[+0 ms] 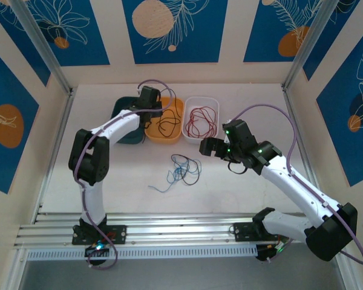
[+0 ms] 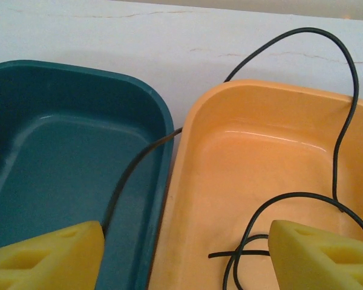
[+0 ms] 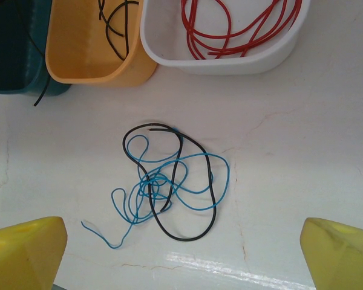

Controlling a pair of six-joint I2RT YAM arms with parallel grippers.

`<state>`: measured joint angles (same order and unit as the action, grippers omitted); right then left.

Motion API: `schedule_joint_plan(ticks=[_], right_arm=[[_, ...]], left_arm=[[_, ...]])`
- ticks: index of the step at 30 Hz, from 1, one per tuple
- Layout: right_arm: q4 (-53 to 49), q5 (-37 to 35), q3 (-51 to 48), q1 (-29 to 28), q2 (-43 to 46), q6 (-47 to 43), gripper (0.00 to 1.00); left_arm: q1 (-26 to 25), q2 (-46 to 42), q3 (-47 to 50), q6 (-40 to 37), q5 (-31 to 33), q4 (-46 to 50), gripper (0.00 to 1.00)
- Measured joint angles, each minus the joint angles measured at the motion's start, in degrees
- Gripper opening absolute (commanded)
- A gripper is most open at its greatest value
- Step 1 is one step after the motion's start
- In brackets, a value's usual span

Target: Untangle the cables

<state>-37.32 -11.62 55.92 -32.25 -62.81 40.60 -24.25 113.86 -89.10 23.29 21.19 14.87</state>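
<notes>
While we are scanning outward from the near edge, the right tool is hovering above the worktop, its yellow fingers standing wide apart with nothing between them. Just beyond it, a blue cable and a short black cable are lying tangled together on the bare surface (the blue strand is looping across the black one in several places), well apart from the trays.

Farther back, three trays are sitting side by side: a teal tray, an orange tray and a white tray. A red cable is coiling inside the white tray. A long black cable is lying partly in the orange tray, arching over its far rim and trailing across the side rim into the teal tray.

Farthest out, the left tool is hanging over the seam between the teal and orange trays. We are seeing its foam fingers spread apart and gripping nothing, with a loop of the long black cable passing just beside the right-hand one.
</notes>
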Motion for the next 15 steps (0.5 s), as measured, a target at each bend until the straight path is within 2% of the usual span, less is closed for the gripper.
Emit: schedule_joint_plan(ticks=[1,5,11,15], right_arm=[[0.0,0.0,0.0,0.0,0.0,0.0,0.99],[0.0,0.0,0.0,0.0,-0.1,0.0,0.99],[0.0,0.0,0.0,0.0,-0.4,0.0,0.99],[0.0,0.0,0.0,0.0,-0.5,0.2,0.99]], left_arm=[[0.2,0.0,-0.3,-0.4,-0.1,0.4,0.84],[1.0,0.0,-0.9,-1.4,-0.2,1.1,0.81],[1.7,0.7,-1.8,-2.1,-1.2,2.4,0.64],[2.1,2.3,-3.4,-2.7,-1.9,3.2,0.47]])
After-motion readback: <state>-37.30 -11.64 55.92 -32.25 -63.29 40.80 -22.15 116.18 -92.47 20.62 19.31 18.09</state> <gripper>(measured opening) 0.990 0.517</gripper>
